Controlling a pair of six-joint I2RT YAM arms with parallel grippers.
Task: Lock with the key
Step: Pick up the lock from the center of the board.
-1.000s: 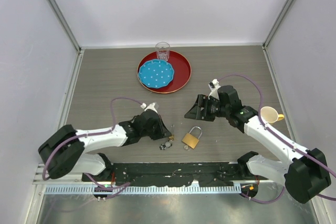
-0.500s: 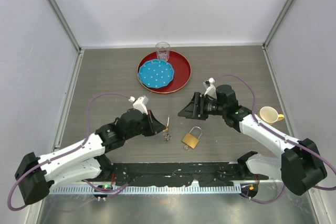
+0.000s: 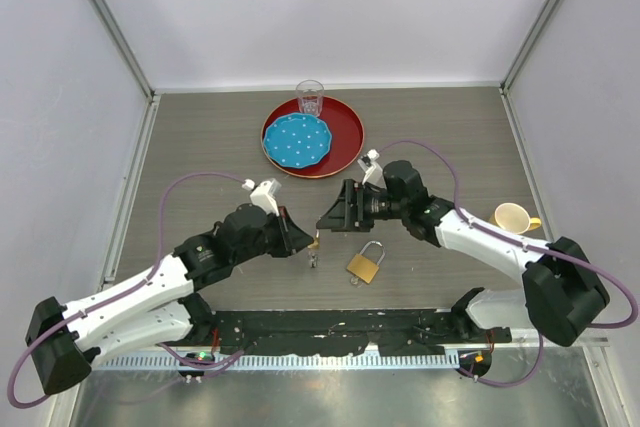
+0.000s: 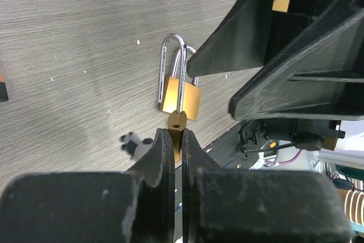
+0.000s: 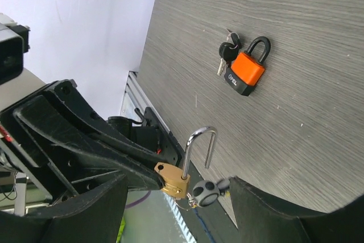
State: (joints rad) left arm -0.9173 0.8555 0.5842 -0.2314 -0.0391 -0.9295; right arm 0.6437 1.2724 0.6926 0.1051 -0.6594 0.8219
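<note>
A brass padlock point(image 3: 364, 266) lies on the table with its shackle closed; it also shows in the left wrist view point(image 4: 181, 97). My left gripper point(image 3: 308, 239) is shut on a small brass padlock with an open shackle and holds it above the table, just left of the other padlock. A key ring with a grey fob point(image 5: 205, 192) hangs below the small padlock. My right gripper point(image 3: 335, 213) is open and empty, close to the right of the small padlock and above the other padlock.
A red tray point(image 3: 345, 131) with a blue plate point(image 3: 296, 140) and a glass point(image 3: 310, 98) stands at the back. A cream cup point(image 3: 513, 217) sits at the right. An orange padlock point(image 5: 246, 73) with keys appears only in the wrist views.
My left gripper has lifted the small padlock off the table, the ring dangling below it. My right gripper has moved left, toward the small padlock.
</note>
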